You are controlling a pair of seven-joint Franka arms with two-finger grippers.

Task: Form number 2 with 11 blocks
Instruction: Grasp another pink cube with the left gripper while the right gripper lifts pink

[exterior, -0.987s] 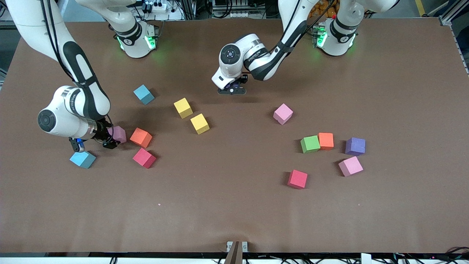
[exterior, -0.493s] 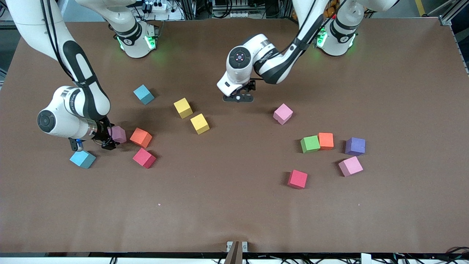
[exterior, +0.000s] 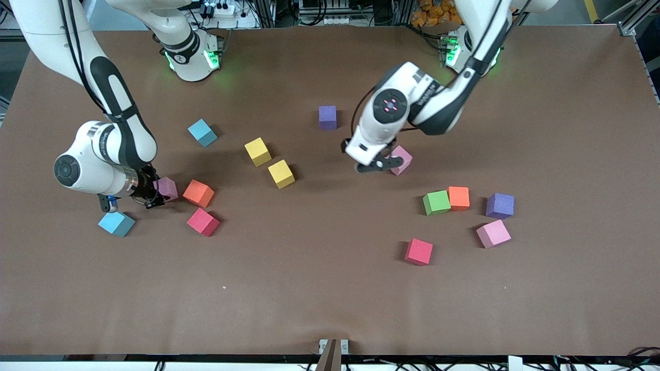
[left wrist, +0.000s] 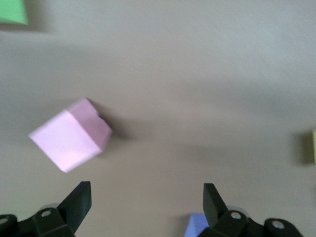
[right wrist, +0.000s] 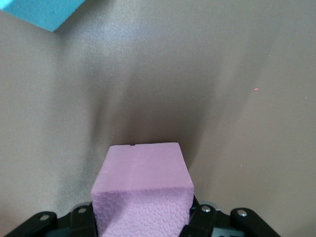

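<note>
the blocks lie scattered in loose clusters, none touching in rows, so no part of the number 2 looks built yet; judging by the layout, both arms are at the picking stage.

toward the right arm's end of the table, the right gripper [exterior: 138, 200] is down at table level, clenched on a pink block [exterior: 166, 188]; the right wrist view shows that pink cube [right wrist: 142, 190] wedged squarely between the fingers, so the grip looks centred and ready to lift. a teal-blue cube [exterior: 116, 223] sits just beside the gripper, nearer the front camera, and a second teal-blue cube [exterior: 202, 132] lies farther from it. an orange block [exterior: 198, 193] and a red block [exterior: 202, 221] rest close to the held pink one, apart from each other.

toward the middle, two yellow blocks [exterior: 269, 162] sit near each other, and a purple block [exterior: 327, 117] stands alone, farther from the camera.

the left gripper [exterior: 379, 164] hangs over a second pink block [exterior: 401, 159], its fingers spread wide and holding nothing; in the left wrist view that pink cube [left wrist: 71, 135] sits off to one side of the gap, so the gripper probably needs to centre over it before closing.

toward the left arm's end lie a green block [exterior: 436, 202] touching an orange block [exterior: 458, 198], another purple block [exterior: 499, 205], a third pink block [exterior: 493, 233] and a red block [exterior: 418, 251].
</note>
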